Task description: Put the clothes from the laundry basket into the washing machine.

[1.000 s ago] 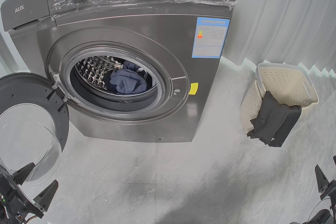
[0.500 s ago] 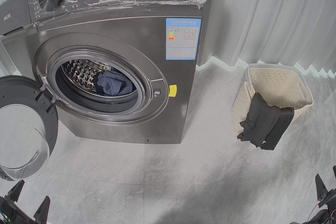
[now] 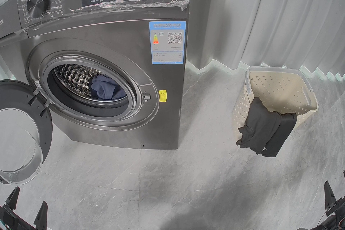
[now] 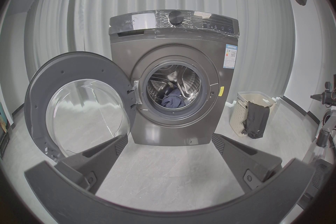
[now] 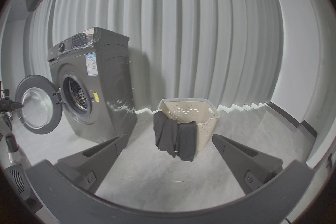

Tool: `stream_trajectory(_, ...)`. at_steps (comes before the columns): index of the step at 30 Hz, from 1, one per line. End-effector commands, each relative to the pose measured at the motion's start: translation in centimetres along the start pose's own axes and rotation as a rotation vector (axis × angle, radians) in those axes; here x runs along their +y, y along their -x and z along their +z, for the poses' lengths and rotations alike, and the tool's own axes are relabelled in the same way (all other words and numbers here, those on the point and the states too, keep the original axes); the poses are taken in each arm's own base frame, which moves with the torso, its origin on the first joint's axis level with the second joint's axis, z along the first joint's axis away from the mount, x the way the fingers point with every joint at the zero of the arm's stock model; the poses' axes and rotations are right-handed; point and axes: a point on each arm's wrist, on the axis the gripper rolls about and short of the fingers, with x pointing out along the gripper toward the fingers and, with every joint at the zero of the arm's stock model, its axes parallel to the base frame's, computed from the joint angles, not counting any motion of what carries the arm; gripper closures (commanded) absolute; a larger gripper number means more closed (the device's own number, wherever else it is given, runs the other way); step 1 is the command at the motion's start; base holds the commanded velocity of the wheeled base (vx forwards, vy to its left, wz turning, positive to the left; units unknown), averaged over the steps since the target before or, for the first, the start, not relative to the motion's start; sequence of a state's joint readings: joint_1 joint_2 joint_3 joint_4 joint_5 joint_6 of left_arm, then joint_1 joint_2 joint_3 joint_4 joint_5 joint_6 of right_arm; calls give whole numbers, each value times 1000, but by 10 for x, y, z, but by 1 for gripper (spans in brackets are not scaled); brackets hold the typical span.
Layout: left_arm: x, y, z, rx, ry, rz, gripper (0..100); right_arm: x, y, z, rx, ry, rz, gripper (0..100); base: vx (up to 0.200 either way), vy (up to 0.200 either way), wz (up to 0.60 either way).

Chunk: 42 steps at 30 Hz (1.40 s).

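Left gripper [image 3: 28,197] well above the floor, spread wide, empty | right gripper [image 3: 335,180] same (nothing held) | dark limp clothes [image 3: 266,126] draped over rim of perforated cream laundry basket [image 3: 287,88] | blue garment [image 3: 106,87] in dimpled steel drum [image 3: 73,76] of grey washing machine [image 3: 107,36], round door [image 3: 21,97] open

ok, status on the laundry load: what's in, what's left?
Done: one blue garment lies in the washing machine, door open. In hand: nothing; left gripper and right gripper are open and empty, well above the floor. Left: a dark grey garment draped over the laundry basket rim; no other clothes visible inside.
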State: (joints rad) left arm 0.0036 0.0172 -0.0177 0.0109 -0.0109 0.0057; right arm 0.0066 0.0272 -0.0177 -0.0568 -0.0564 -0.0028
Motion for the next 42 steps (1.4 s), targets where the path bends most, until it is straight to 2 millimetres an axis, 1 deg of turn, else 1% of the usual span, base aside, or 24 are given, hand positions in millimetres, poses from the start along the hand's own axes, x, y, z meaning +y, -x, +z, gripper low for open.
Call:
stream_trajectory(1,0,0,-5,-1,3,-2,0,0,1,-5,-8,-14,1,0,0,0,0)
stream_trajectory(7,0,0,-5,-1,7,-2,0,0,1,-5,-8,-75,-11,0,0,-167,0)
stream_trajectory(9,0,0,-5,-1,7,-2,0,1,1,-5,-6,-59,25,0,0,-200,0)
stream_trajectory(10,0,0,-4,-3,7,-2,0,2,1,-5,-5,-27,90,0,0,-200,0)
stream_trajectory(11,0,0,-4,-3,7,-2,0,3,1,-5,-6,-13,117,0,0,-200,0)
stream_trajectory(12,0,0,-4,-3,7,-2,0,3,1,-5,-8,-8,113,0,0,-200,0)
stream_trajectory(14,0,0,-4,-3,6,-2,0,2,1,-5,-9,15,82,0,0,-200,0)
stream_trajectory(17,0,0,-4,-3,6,-2,0,-1,1,-5,-4,80,-65,0,0,-200,0)
stream_trajectory(18,0,0,-4,-3,7,-2,0,-2,1,-5,-2,83,-108,0,0,-200,0)
stream_trajectory(20,0,0,-4,-3,9,-2,0,-3,1,-5,0,60,-139,0,0,-200,0)
stream_trajectory(22,0,0,-5,-1,7,-2,0,-2,1,-5,-5,17,-99,0,0,-200,0)
stream_trajectory(24,0,0,-4,-3,7,-2,0,2,1,-9,34,-17,62,0,0,-200,0)
stream_trajectory(25,0,0,-5,-1,7,-2,0,2,1,-10,42,-16,76,0,0,-200,0)
stream_trajectory(26,0,0,-4,-3,4,-2,0,3,3,-12,86,18,124,0,0,-200,0)
stream_trajectory(30,0,0,-4,-3,4,-2,0,2,2,-11,73,6,76,0,0,-200,0)
stream_trajectory(42,0,0,-4,-3,7,-2,0,2,1,-11,51,10,78,0,0,-200,0)
